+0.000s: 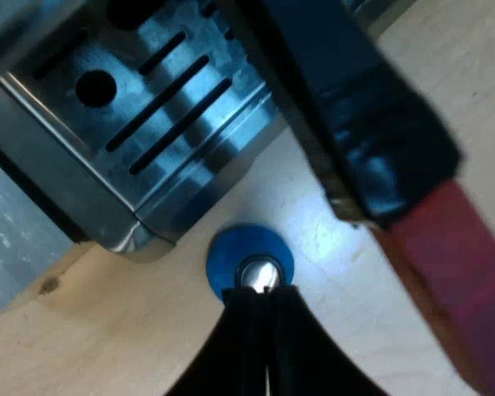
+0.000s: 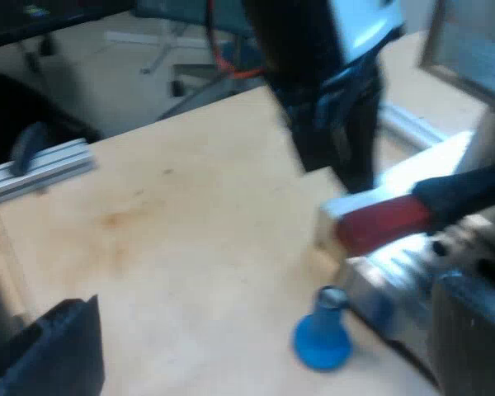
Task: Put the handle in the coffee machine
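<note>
The holder's dark handle [image 1: 371, 140] with its red end [image 1: 462, 272] runs slantwise past the machine's slotted metal drip tray [image 1: 157, 107]. My left gripper [image 1: 260, 297] is shut with nothing between its fingers, right beside the handle and above the blue tamper [image 1: 249, 262], which stands on the table by the tray's corner. From the right wrist view, the left gripper [image 2: 346, 157] hangs just over the red end [image 2: 384, 221], and the tamper [image 2: 322, 338] stands at the machine's base [image 2: 396, 289]. My right gripper [image 2: 264, 338] is open, low over the table near the tamper.
The wooden table [image 2: 190, 239] stretches away from the machine. An aluminium rail [image 2: 41, 175] runs along its edge, with chair legs [image 2: 190, 70] on the floor beyond. An aluminium block [image 1: 16, 247] sits beside the drip tray.
</note>
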`<state>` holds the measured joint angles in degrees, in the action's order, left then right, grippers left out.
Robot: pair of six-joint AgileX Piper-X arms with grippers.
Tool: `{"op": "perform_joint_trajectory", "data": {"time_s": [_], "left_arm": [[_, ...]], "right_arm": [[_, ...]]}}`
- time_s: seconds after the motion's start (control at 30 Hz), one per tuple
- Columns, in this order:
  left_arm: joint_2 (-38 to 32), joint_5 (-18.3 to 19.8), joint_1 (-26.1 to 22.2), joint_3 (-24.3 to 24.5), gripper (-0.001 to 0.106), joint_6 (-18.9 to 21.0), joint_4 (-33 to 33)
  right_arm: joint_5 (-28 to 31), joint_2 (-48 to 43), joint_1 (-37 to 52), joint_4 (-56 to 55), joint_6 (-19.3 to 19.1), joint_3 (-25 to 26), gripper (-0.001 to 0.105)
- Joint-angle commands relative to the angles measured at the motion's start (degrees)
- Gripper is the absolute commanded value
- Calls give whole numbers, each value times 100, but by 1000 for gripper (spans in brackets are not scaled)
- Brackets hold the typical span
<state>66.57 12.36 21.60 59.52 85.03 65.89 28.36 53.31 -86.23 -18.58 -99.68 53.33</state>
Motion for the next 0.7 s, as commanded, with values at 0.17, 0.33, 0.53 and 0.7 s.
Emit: {"op": "perform_joint_trajectory", "data": {"time_s": [0.17,0.33,0.53,0.7], "left_arm": [[104,295,23,13,0,-177,-11],[104,418,138,13,0,-177,1],[104,418,792,13,0,-177,29],[104,418,1362,13,0,-130,-8]], "right_arm": [[1042,-13,-11,-459,527,57,81],[1043,81,-11,-502,613,32,81],[1295,247,-11,-632,715,32,81],[1760,294,-11,-1127,1691,32,81]]}}
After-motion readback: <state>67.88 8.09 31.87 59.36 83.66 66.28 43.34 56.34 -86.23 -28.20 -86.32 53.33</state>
